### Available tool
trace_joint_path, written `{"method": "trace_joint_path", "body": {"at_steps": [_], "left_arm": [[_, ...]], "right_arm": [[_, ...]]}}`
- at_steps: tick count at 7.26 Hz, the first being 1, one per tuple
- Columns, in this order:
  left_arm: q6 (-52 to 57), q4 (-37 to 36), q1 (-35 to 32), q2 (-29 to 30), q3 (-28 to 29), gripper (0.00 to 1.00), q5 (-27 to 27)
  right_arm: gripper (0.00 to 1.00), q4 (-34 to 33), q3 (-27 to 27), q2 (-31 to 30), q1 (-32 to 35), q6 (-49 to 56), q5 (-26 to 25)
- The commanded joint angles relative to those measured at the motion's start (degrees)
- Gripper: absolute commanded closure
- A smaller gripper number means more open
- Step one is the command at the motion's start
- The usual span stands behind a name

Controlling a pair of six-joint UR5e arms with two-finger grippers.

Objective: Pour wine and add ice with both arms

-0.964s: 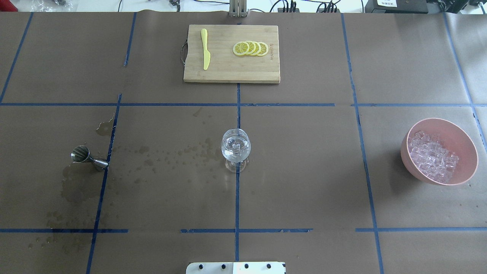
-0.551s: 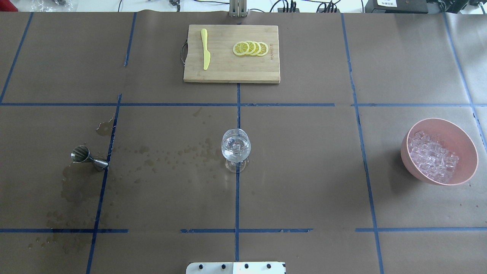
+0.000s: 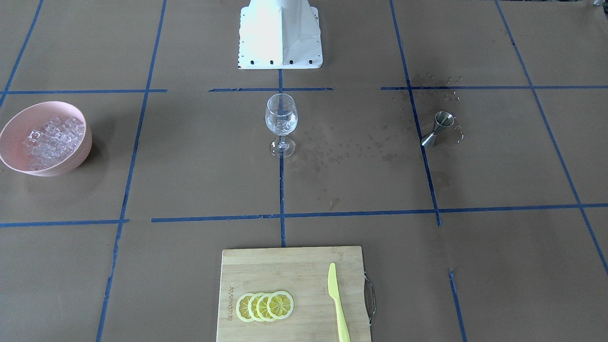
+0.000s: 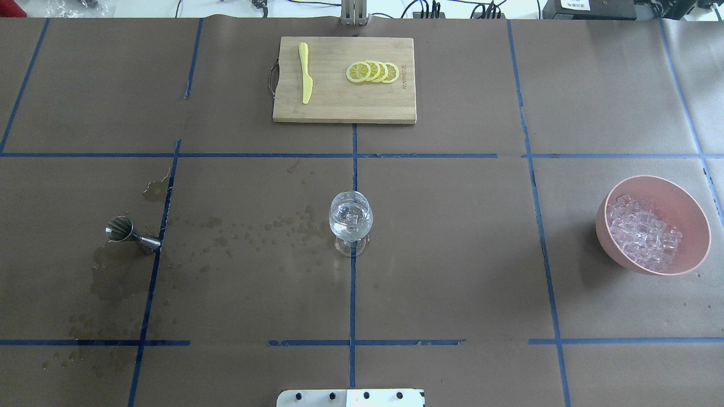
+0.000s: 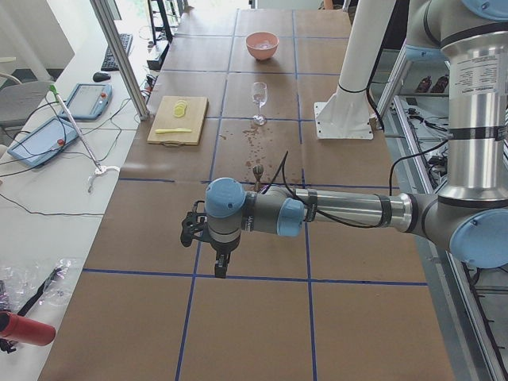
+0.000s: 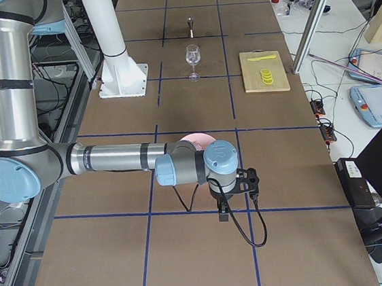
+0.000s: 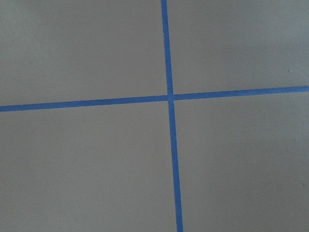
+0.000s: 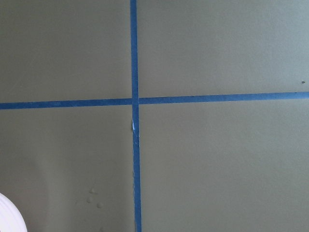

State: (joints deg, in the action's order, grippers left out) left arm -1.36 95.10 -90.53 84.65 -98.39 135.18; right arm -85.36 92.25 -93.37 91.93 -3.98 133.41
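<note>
**Arms parked at the table's ends, glass at the middle**

Brown paper covers the long table (image 4: 452, 254), and blue tape (image 4: 352, 294) marks it into squares. A wine glass (image 4: 350, 220) stands upright on a tape line in front of the robot's white base (image 3: 280, 38). Ice (image 4: 350, 216) shows inside it. The wine cannot be told apart from the clear glass.

More ice is heaped in a pink bowl (image 4: 687, 206) far to the robot's right. A metal jigger (image 4: 131, 233) stands far to its left, with dark wet stains (image 4: 254, 226) on the paper between it and the glass.

A cutting board (image 4: 339, 107) across the table bears lemon slices (image 4: 373, 72) and a yellow knife (image 4: 305, 73).

The left arm (image 5: 349, 210) reaches out over the table's left end, its left gripper (image 5: 221, 266) pointing down above a tape crossing. The right arm (image 6: 110, 158) does likewise at the other end, beyond the bowl, with the right gripper (image 6: 222, 211) pointing down. I cannot tell how wide either gripper stands.
</note>
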Motion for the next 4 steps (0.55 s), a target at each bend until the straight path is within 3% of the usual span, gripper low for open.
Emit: {"method": "trace_joint_path", "body": {"at_steps": [1, 4], "left_arm": [[0.05, 0.0, 0.0, 0.08, 0.04, 0.0, 0.0], [0.05, 0.0, 0.0, 0.08, 0.13, 0.0, 0.0]], "right_arm": [[0.0, 0.01, -0.93, 0.03, 0.0, -0.24, -0.61], [0.0, -0.07, -2.25, 0.12, 0.0, -1.2, 3.43]]}}
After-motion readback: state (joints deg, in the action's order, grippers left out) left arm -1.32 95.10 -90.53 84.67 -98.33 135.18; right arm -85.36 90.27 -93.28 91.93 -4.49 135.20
